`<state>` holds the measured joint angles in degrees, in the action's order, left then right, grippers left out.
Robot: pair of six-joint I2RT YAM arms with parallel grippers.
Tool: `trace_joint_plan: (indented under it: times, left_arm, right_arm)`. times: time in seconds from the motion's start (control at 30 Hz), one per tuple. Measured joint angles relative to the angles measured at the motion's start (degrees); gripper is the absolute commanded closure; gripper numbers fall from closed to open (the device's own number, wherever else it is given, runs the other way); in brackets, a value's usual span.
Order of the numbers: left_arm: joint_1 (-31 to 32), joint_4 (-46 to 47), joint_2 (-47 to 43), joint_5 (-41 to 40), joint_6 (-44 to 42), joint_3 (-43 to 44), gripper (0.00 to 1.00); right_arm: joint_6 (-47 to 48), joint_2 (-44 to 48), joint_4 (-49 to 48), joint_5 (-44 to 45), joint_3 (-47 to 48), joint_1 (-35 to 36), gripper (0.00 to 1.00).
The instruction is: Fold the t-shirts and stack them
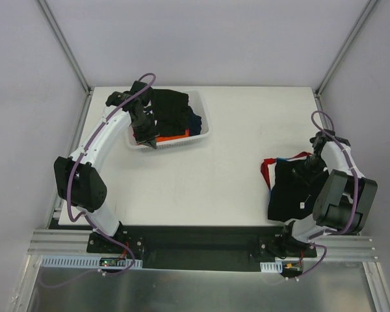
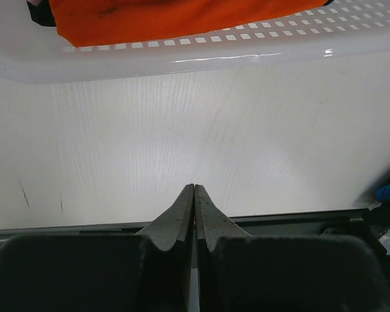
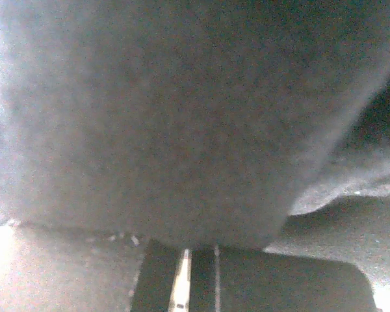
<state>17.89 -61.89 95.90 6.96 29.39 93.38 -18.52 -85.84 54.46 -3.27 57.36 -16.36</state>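
A white lattice basket (image 1: 203, 132) at the back left holds several t-shirts: black (image 1: 172, 107), orange (image 1: 175, 137) and navy (image 1: 194, 121). My left gripper (image 1: 147, 140) hangs at the basket's near rim, over the table. Its jaws are shut with nothing between them (image 2: 194, 187); the orange shirt (image 2: 182, 16) lies beyond the rim. At the near right, a black t-shirt (image 1: 286, 188) lies crumpled, with red, white and blue along its edge. My right gripper (image 1: 307, 166) is down on the black shirt. Black cloth (image 3: 182, 117) fills the right wrist view and hides the fingertips, so any pinch is unseen.
The basket rim (image 2: 247, 57) runs across the top of the left wrist view. The table's near edge (image 2: 84, 225) and a dark rail lie just below my left fingertips. Grey walls and metal frame posts (image 1: 65, 45) surround the white table (image 1: 234, 175).
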Motion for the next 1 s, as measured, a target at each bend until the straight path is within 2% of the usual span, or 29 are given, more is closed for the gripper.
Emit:
trace_joint_plan:
  times: [0.27, 1.0]
  left_arm:
    - [0.0, -0.1, 0.0, -0.1, 0.0, 0.0, 1.00]
    - [0.0, -0.5, 0.0, 0.0, 0.0, 0.0, 1.00]
  right_arm:
    - [0.8, -3.2, 0.4, -0.1, 3.1, -3.3, 0.99]
    - [3.4, -4.3, -0.6, 0.0, 4.5, -12.3, 0.99]
